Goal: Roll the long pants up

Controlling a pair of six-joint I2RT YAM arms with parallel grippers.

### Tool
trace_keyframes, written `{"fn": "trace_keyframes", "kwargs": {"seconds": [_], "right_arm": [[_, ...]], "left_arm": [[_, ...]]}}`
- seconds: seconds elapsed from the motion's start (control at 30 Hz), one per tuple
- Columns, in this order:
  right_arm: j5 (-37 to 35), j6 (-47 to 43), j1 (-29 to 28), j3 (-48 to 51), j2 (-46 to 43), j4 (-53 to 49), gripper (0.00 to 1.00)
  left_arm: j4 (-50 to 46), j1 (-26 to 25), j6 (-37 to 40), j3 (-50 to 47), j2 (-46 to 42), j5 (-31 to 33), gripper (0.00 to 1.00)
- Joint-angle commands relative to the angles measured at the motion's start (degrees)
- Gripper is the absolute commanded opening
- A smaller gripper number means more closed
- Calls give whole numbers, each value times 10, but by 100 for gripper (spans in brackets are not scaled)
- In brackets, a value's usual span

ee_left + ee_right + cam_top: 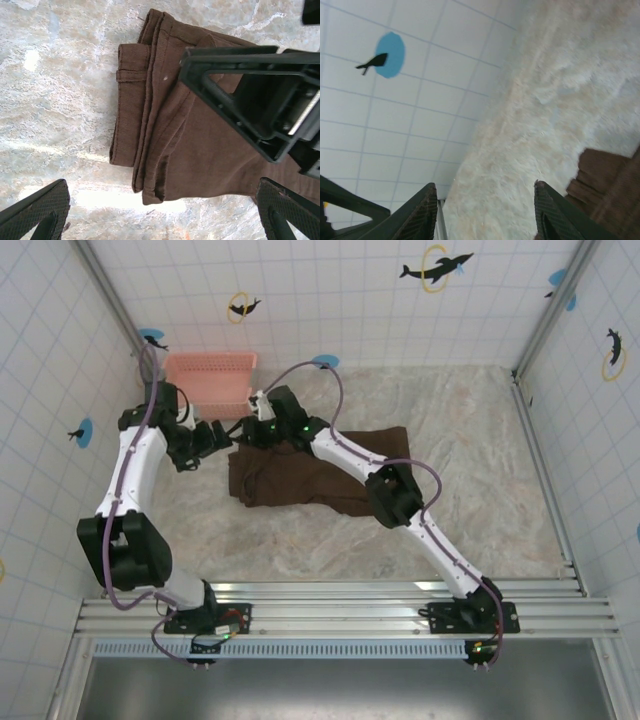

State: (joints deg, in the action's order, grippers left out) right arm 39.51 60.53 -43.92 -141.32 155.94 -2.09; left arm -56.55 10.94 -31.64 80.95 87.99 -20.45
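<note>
Folded brown pants (285,482) lie on a pale surface (480,440).
At their left end, the left gripper (161,202) is spread wide and empty; the right gripper (484,192) is parted, grasping nothing.

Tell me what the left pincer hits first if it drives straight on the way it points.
Most likely the long pants: the open left pincer aims at their folded end, though depth is unclear.

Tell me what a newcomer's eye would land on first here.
The dark brown long pants, folded flat mid-table, stand out against the pale marbled table. Both arms reach over the pants' end nearest the pink basket, which sits against the far wall. The left pincer and right pincer are open, holding nothing.
</note>
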Motion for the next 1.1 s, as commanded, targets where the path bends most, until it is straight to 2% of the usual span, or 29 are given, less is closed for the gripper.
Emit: {"fn": "trace_keyframes", "kwargs": {"seconds": [0.0,0.07,0.2,0.3,0.43,0.57,0.7,0.8,1.07], "right_arm": [[-22,-6,27,42,-37,44,55],[-51,-47,52,92,-86,-7,55],[-88,-153,110,140,-155,-193,54],[-111,-234,144,213,-215,-263,54],[-135,-286,175,332,-304,-301,54],[-151,-329,184,424,-360,-334,54],[-142,-342,181,479,-380,-338,53],[-140,-344,176,494,-379,-334,53],[-128,-341,158,474,-329,-354,51]], "left_arm": [[-9,-3,19,11,-15,6,98],[-9,-24,60,29,-13,28,97],[-36,-136,167,88,22,172,98],[-50,-206,185,119,77,258,98],[-51,-258,196,159,164,322,98],[-61,-274,201,201,244,353,97],[-62,-284,207,227,301,390,98],[-57,-286,206,242,331,413,98],[-71,-295,208,314,427,420,98]]}}
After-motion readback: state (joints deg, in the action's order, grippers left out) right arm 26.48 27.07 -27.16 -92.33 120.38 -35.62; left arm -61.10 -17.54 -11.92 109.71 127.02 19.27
